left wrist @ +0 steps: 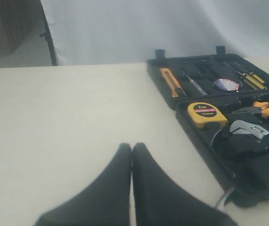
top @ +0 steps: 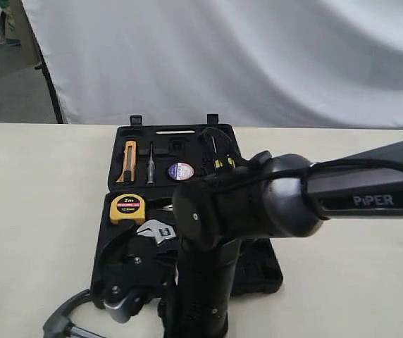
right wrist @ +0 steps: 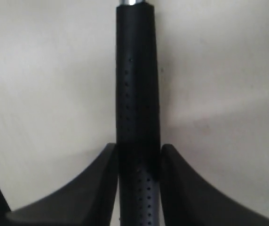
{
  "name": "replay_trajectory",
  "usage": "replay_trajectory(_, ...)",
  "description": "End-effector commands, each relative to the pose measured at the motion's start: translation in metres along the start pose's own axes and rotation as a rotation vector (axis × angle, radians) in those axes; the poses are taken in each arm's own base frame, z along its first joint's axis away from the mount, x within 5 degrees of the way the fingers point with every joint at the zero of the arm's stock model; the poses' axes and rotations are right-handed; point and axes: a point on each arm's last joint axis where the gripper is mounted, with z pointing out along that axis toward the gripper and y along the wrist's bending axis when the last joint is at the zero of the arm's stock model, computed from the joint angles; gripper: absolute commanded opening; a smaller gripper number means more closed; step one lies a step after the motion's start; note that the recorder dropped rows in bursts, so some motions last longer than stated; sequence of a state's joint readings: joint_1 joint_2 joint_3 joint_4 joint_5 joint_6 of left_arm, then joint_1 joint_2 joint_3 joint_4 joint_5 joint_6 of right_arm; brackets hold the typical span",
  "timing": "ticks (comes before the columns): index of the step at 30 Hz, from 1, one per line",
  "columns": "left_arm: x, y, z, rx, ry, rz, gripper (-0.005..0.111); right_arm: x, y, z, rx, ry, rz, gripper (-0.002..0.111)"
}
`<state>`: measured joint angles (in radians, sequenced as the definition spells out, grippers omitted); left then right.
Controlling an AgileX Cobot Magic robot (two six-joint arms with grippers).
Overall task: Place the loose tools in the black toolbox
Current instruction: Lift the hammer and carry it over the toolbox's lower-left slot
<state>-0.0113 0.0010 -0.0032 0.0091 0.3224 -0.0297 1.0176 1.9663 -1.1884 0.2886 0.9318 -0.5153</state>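
Note:
The black toolbox point(top: 114, 151) point(left wrist: 196, 137) lies open on the table. Its lid half holds the tape roll point(top: 180, 170) point(left wrist: 225, 84). The silver wrench point(top: 156, 231) point(left wrist: 249, 129) lies in its lower half. My right gripper point(right wrist: 138, 147) is shut on the hammer's black perforated handle point(right wrist: 137, 70), with bare table behind it. In the exterior view that gripper point(top: 134, 271) sits over the box's front left part, and the steel hammer head point(top: 122, 305) shows at the box's front corner. My left gripper point(left wrist: 132, 147) is shut on nothing, above bare table left of the box.
A yellow tape measure point(top: 127, 208) point(left wrist: 205, 114), orange-handled pliers point(left wrist: 265, 109), an orange utility knife point(top: 129, 160) point(left wrist: 170, 81) and yellow-handled screwdrivers point(top: 219, 163) sit in the box. The right arm point(top: 286, 197) hides much of the box. A white backdrop hangs behind the table.

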Motion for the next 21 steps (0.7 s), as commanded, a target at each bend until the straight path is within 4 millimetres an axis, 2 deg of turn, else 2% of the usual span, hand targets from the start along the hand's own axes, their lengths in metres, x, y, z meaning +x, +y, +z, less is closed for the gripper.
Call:
replay_trajectory(1,0.001,0.0,0.0,0.008,0.0,-0.002,0.0,0.01,-0.009,-0.002,0.054,0.026,-0.065,0.0)
replay_trajectory(5,0.001,0.0,0.0,0.008,0.0,-0.002,0.0,0.011,-0.012,-0.002,0.083,0.042,-0.207,0.0)
replay_trajectory(9,0.001,0.0,0.0,0.008,0.0,-0.002,0.0,0.005,-0.015,-0.002,0.123,-0.016,-0.218,0.0)
replay_trajectory(18,0.001,0.0,0.0,0.008,0.0,-0.002,0.0,0.003,-0.017,-0.002,0.18,-0.019,-0.269,0.0)
replay_trajectory(21,0.001,0.0,0.0,0.008,0.0,-0.002,0.0,0.0,-0.01,-0.001,0.186,-0.024,-0.294,0.009)
